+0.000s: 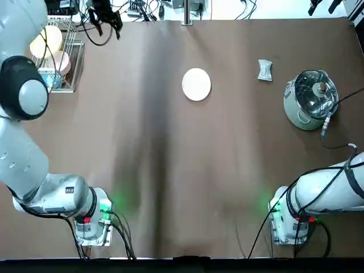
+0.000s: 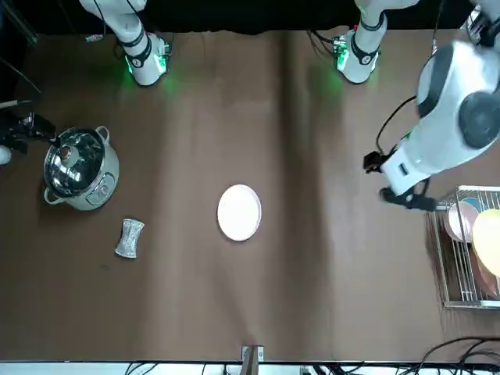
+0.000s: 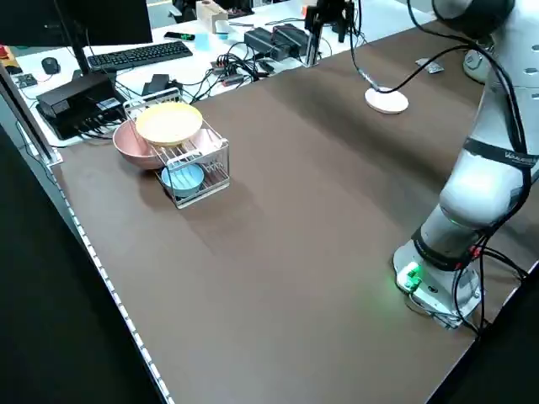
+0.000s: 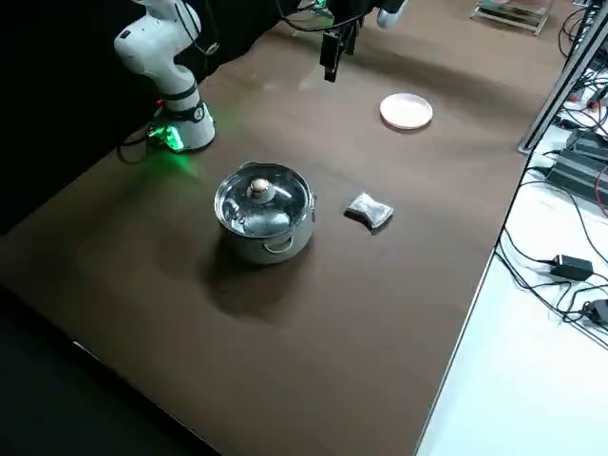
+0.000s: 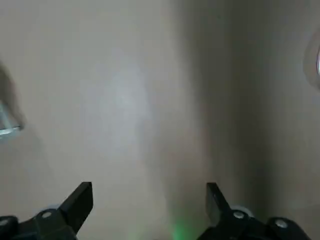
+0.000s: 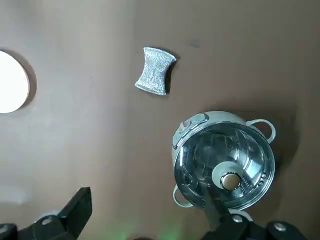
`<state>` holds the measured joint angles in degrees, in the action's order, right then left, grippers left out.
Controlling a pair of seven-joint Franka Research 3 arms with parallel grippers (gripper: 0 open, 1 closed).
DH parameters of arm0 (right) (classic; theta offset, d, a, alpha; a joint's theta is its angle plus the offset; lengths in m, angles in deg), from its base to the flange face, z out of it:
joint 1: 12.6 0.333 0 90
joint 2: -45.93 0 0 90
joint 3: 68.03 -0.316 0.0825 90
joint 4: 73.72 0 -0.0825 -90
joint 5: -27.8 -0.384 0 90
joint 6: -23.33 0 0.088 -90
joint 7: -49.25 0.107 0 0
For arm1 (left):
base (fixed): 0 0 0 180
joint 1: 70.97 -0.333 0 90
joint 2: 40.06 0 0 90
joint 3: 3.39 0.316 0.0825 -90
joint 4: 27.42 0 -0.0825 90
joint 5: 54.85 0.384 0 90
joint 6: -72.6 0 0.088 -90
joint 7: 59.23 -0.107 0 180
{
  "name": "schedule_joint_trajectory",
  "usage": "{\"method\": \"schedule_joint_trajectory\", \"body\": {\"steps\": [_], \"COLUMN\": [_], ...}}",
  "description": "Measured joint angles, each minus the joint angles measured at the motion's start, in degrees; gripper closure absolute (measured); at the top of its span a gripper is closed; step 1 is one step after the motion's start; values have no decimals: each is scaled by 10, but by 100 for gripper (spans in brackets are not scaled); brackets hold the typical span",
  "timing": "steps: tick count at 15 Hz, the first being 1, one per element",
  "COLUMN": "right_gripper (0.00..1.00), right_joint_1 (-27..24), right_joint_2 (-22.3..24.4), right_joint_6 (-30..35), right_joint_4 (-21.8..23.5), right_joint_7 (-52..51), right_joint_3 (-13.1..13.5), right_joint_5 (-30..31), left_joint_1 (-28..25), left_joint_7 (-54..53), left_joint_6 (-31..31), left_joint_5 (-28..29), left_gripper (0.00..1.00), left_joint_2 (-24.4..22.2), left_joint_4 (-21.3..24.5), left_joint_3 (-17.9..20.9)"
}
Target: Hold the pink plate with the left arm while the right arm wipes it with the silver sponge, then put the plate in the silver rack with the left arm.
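At the tabletop's [image 1: 170, 142] far left corner stands the silver rack [image 3: 215, 172]. It carries a cream-yellow plate [image 3: 168, 124], a light-blue bowl [image 3: 183, 179] and a pink bowl [image 3: 135, 147]; a further pale pink dish [image 1: 61, 62] is partly hidden by the wires and is probably also a bowl.

The left gripper [image 5: 150, 210] is raised above the tabletop, between rack and plate. Its two fingers are spread wide, with nothing held.

The pink plate [image 1: 196, 85] lies flat on the tabletop, nearer the far edge than the robot's edge, about midway between the left and right edges.

To its right, well apart, the silver sponge [image 1: 265, 70] lies flat, its middle narrower than its ends.

A steel pot [image 1: 310, 102] with a glass lid [image 6: 225, 165] sits towards the right edge, near the sponge. The right gripper [image 6: 150, 212] is raised near the pot, fingers wide apart and holding nothing.
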<state>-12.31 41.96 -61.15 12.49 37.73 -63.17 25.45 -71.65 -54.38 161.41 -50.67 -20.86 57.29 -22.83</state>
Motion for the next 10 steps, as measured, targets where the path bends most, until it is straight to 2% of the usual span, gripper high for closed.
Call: {"method": "schedule_joint_trajectory", "body": {"steps": [4,7,10], "right_gripper": [0,0,0], "right_joint_1": [0,2,10], "right_joint_2": [0,-2,-14], "right_joint_6": [0,-2,-27], "right_joint_4": [1,10,27], "right_joint_7": [0,-1,-1], "right_joint_3": [0,-4,-7], "right_joint_5": [0,0,-3], "left_joint_1": [38,55,72], "left_joint_7": [15,18,35], "left_joint_6": [37,56,127], "left_joint_5": [-11,-69,-94], "left_gripper": [0,0,0], "left_joint_2": [61,99,140], "left_joint_4": [0,0,0], "left_joint_3": [-20,-20,-21]}}
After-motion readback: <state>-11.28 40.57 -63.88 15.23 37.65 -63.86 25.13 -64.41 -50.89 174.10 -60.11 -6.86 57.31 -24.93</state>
